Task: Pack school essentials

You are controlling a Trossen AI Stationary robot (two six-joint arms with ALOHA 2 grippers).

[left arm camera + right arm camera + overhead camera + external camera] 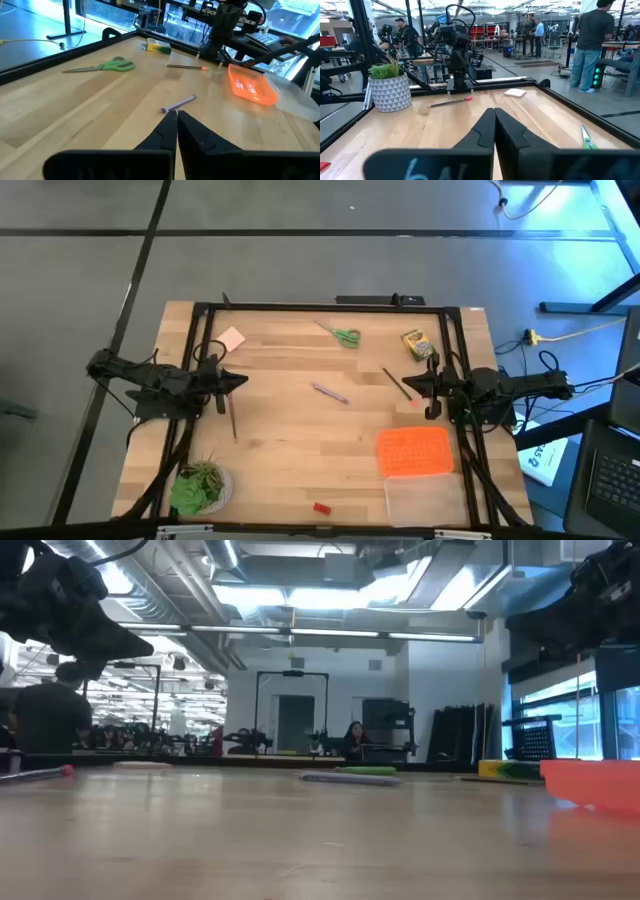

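The green-handled scissors [342, 335] lie near the table's far edge, the yellow-green crayon box [417, 343] at the far right. The pink note pad [231, 339] lies at the far left. The purple pen [330, 392] lies mid-table. One thin dark pencil [233, 418] lies at the left, another [397, 383] at the right. The small red eraser [321, 507] lies near the near edge. My left gripper [243, 381] hovers shut and empty above the left side; the left wrist view shows it [177, 116] too. My right gripper [406, 386] hovers shut and empty above the right side; the right wrist view shows it [494, 112] too.
An open orange plastic box [413, 451] lies at the right near its clear plastic lid [424, 501] at the near right corner. A green potted plant [199, 485] stands at the near left corner. A black frame [320, 307] rims the table. People stand in the room beyond.
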